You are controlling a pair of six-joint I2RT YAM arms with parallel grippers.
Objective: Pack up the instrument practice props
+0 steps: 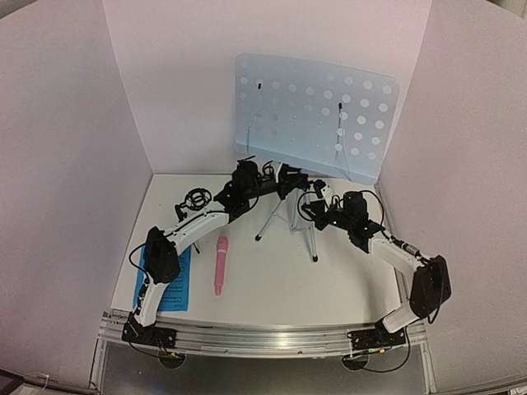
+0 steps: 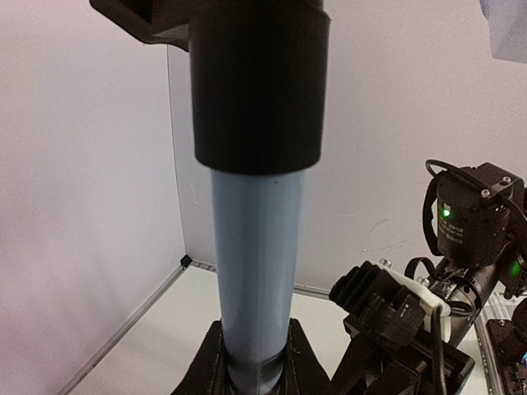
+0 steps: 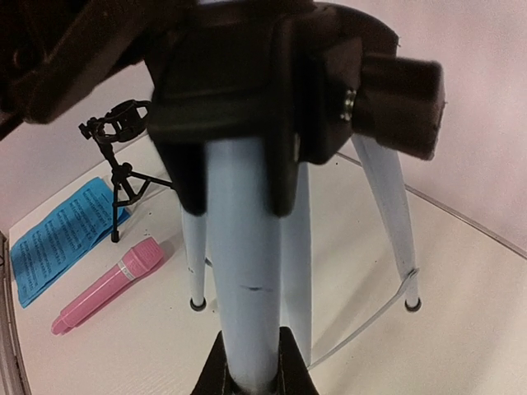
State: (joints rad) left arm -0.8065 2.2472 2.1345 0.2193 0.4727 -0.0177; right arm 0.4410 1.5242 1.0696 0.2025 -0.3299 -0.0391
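Observation:
The pale-blue perforated music stand [image 1: 317,115] stands on its silver tripod [image 1: 284,220] at the back of the table. My left gripper [image 1: 284,177] [image 2: 257,366] is shut on the stand's pole [image 2: 257,271], just under a black collar [image 2: 257,82]. My right gripper [image 1: 311,206] [image 3: 251,366] is shut on a silver tube [image 3: 243,280] of the tripod below its black hub [image 3: 239,99]. The pink microphone [image 1: 221,265] [image 3: 107,284] lies flat to the left. The black mic stand [image 1: 196,202] [image 3: 119,156] stands upright. The blue sheet-music pages [image 1: 169,280] [image 3: 58,239] lie at the front left, partly under my left arm.
White walls [image 1: 82,123] close the table at the left, back and right. A metal rail [image 1: 263,337] runs along the near edge. The tripod's feet [image 3: 413,304] rest on the table. My right arm's wrist [image 2: 469,230] sits close beside the pole.

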